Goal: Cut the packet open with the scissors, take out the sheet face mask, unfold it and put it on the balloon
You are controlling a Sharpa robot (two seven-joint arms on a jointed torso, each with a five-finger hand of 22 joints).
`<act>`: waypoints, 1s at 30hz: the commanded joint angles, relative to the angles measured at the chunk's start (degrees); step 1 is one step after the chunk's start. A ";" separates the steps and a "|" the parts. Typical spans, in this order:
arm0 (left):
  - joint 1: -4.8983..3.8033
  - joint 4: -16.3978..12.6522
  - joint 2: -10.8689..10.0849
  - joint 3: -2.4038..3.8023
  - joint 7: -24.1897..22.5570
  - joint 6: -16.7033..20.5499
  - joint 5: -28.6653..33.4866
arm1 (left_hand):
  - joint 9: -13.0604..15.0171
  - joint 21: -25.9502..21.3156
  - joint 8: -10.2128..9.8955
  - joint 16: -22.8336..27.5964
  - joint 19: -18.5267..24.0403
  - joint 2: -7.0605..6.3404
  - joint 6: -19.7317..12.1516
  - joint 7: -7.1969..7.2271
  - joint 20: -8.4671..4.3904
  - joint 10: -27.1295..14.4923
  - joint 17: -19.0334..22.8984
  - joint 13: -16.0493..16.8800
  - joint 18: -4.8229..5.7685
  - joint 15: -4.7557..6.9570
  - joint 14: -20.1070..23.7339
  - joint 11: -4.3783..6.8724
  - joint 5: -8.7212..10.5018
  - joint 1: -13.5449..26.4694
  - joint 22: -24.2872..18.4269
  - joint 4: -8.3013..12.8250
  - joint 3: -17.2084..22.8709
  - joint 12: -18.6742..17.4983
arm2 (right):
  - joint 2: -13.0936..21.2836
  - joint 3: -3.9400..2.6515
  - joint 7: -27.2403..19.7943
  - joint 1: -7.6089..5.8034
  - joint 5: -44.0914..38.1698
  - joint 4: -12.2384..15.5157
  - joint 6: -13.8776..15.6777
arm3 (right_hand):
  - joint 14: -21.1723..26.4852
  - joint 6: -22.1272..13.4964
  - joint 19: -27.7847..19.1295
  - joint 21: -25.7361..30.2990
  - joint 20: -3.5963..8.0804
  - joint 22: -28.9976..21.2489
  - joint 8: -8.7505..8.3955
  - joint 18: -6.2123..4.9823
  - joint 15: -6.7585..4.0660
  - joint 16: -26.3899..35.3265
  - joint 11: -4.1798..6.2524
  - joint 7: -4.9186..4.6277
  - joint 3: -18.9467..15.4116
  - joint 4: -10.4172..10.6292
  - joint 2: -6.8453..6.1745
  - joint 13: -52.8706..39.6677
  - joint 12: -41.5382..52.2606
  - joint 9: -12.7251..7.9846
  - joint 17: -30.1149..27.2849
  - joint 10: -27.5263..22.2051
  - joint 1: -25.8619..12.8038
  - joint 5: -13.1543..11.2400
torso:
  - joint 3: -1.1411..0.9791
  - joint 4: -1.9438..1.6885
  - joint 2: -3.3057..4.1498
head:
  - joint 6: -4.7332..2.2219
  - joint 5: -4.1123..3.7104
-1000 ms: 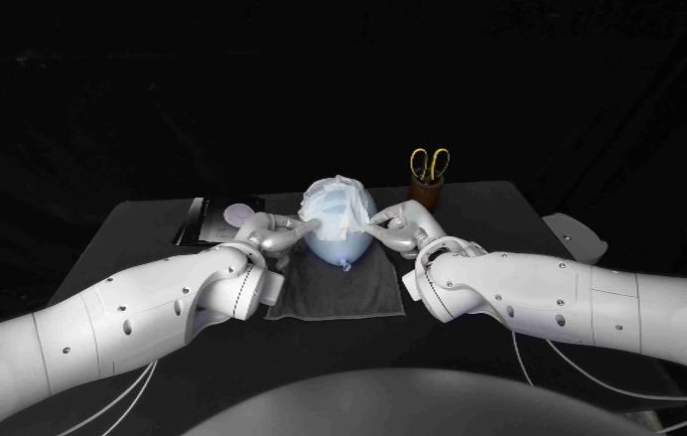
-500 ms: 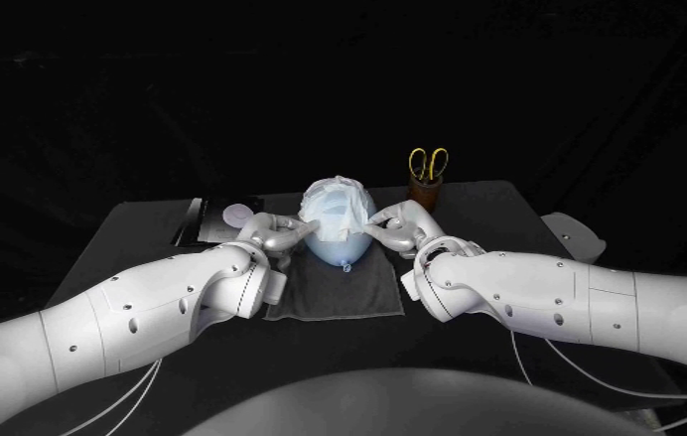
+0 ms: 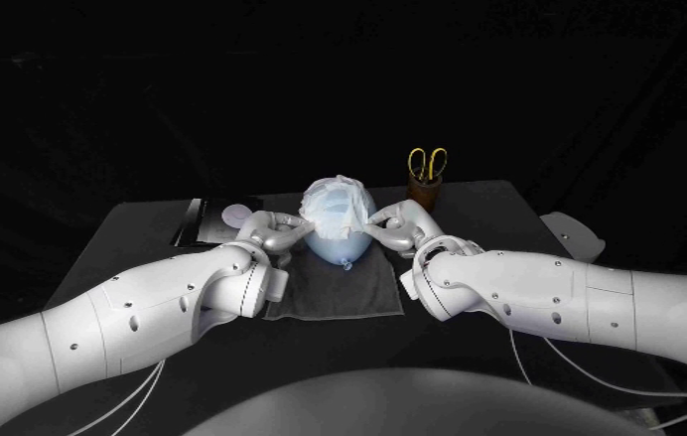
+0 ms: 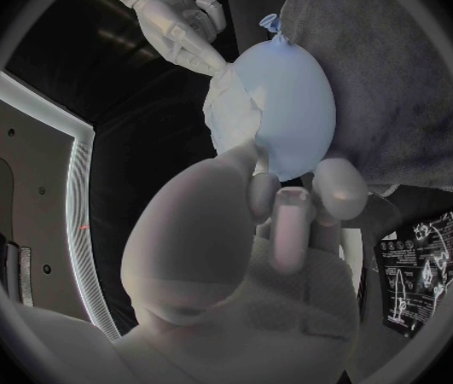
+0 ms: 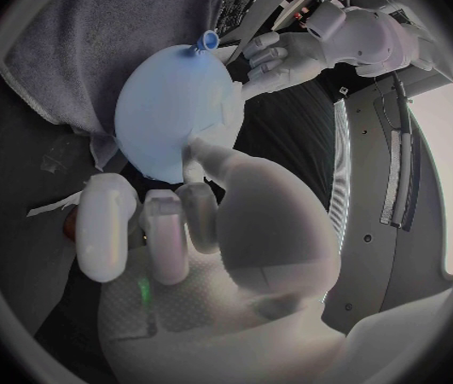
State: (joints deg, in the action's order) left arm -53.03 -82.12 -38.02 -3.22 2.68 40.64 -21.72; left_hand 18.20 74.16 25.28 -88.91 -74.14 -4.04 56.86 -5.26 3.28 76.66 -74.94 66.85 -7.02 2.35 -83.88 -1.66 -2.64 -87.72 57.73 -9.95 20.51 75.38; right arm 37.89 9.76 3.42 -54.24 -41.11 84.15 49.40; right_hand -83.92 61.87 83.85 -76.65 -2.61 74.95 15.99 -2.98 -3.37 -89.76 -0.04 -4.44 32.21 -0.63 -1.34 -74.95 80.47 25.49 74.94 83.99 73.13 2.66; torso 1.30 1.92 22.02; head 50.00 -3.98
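One pale blue balloon under white sheet mask; fingers of left hand and right hand pinch mask's sides.

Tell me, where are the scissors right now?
In the head view the scissors stand handles-up in a brown cup near the back edge of the table, just behind and to the right of the balloon and the right hand.
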 commanded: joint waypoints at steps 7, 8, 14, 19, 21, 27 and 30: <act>-0.11 -0.09 0.10 0.10 -3.64 2.37 2.25 | 4.37 0.78 2.93 -0.29 -0.53 -1.47 -0.46 0.13 -0.28 2.30 -12.43 1.15 1.02 0.55 -5.41 1.06 -0.18 1.81 0.99 2.11 6.38 -0.10 | 0.12 -0.02 -0.19 -0.01 -0.85 0.07 -0.63 | -6.08 0.53 3.41 -0.27 0.40 11.53 0.39 0.39 -0.45 -0.24 0.44 0.35 0.58 -0.35 0.56 -10.39 0.47 1.71 15.06 3.63 -0.04 0.12 | -0.01 0.04 0.01 | 0.00 0.21; -0.11 -0.09 0.07 0.10 -3.71 2.43 2.30 | 4.78 0.84 3.18 -0.31 -0.57 -1.78 -0.51 0.14 -0.27 2.40 -12.48 1.29 1.03 0.57 -5.42 1.08 -0.18 2.22 1.09 2.46 7.36 -0.11 | 0.15 -0.02 -0.24 -0.01 -0.84 0.08 -0.59 | -6.08 0.53 3.41 -0.27 0.40 11.53 0.39 0.39 -0.45 -0.24 0.44 0.35 0.58 -0.35 0.56 -10.39 0.47 1.71 15.06 3.63 -0.04 0.12 | -0.02 0.05 0.00 | 0.00 0.20; -0.11 -0.18 -0.38 0.09 -4.11 2.55 3.07 | 6.49 1.12 3.92 -0.37 -0.74 -3.15 -0.74 0.10 -0.31 2.84 -12.73 1.99 1.09 0.57 -5.49 1.08 -0.20 4.60 1.56 4.34 12.44 -0.10 | 0.67 -0.02 -0.62 -0.01 -0.75 0.27 -0.34 | -6.08 0.53 3.41 -0.27 0.40 11.53 0.39 0.39 -0.45 -0.24 0.44 0.35 0.58 -0.35 0.56 -10.39 0.47 1.71 15.06 3.63 -0.04 0.12 | -0.02 0.04 0.02 | 0.00 0.22; -0.11 -0.44 -0.92 0.09 -4.13 2.29 3.49 | 7.74 1.25 4.25 -0.37 -0.78 -4.20 -0.74 0.03 -0.35 3.09 -12.76 2.49 1.09 0.57 -5.50 1.11 -0.21 6.90 1.75 6.23 16.68 -0.12 | 1.40 -0.04 -0.81 -0.01 -0.71 0.66 -0.32 | -6.08 0.56 3.43 -0.35 0.41 11.55 0.44 0.41 -0.46 -0.24 0.45 0.37 0.66 -0.40 0.54 -10.44 0.56 1.75 15.06 3.65 -0.11 0.12 | 0.02 0.02 0.00 | 0.00 0.16; -0.11 -0.53 -1.15 0.09 -4.13 2.11 3.72 | 8.26 1.29 4.31 -0.37 -0.75 -4.69 -0.67 0.05 -0.36 3.08 -12.76 2.56 1.09 0.57 -5.50 1.11 -0.24 7.91 1.77 7.33 18.94 -0.27 | 1.79 -0.06 -0.87 -0.01 -0.64 0.76 -0.32 | -6.08 0.56 3.43 -0.35 0.41 11.55 0.44 0.41 -0.46 -0.24 0.45 0.37 0.66 -0.40 0.54 -10.44 0.56 1.75 15.06 3.65 -0.11 0.12 | 0.01 -0.01 0.02 | 0.00 0.17; -0.10 -0.84 -1.81 0.08 -3.83 1.61 4.08 | 9.44 1.47 4.42 -0.32 -0.76 -5.61 -0.45 0.07 -0.40 3.16 -12.67 2.74 1.08 0.65 -5.47 1.17 -0.29 10.59 1.97 9.54 23.15 -0.56 | 3.03 -0.12 -0.90 -0.01 -0.31 0.94 -0.58 | -6.08 0.61 3.45 -0.46 0.41 11.58 0.50 0.43 -0.46 -0.24 0.47 0.40 0.75 -0.46 0.52 -10.50 0.66 1.79 15.06 3.69 -0.18 0.12 | -0.01 0.03 -0.01 | 0.00 0.40; -0.09 -0.96 -2.19 0.07 -3.49 1.24 4.14 | 9.76 1.55 4.44 -0.32 -0.79 -5.75 -0.41 0.10 -0.40 3.17 -12.67 2.81 1.09 0.69 -5.48 1.17 -0.37 11.17 2.07 10.11 24.10 -0.62 | 3.59 -0.14 -0.89 -0.01 -0.20 1.07 -1.11 | -6.08 0.61 3.45 -0.46 0.41 11.58 0.50 0.43 -0.46 -0.24 0.47 0.40 0.75 -0.46 0.52 -10.50 0.66 1.79 15.06 3.69 -0.18 0.12 | 0.00 0.07 -0.02 | 0.00 0.41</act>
State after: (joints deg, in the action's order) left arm -53.04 -82.88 -40.16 -3.21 -0.41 42.51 -18.23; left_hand 18.23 75.43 29.61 -88.90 -74.44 -9.82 56.25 -5.02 2.98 79.38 -74.94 69.58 -7.01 2.65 -84.17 -0.52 -2.67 -76.87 59.75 0.26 44.47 75.00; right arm 41.39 9.67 3.19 -54.23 -41.04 85.06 49.36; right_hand -83.92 61.76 83.97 -76.91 -2.47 74.93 16.20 -2.97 -3.36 -89.77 0.09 -4.33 32.21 -0.66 -1.34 -74.95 80.84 25.49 74.91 84.13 73.13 2.44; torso 1.29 1.94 22.02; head 50.00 -3.61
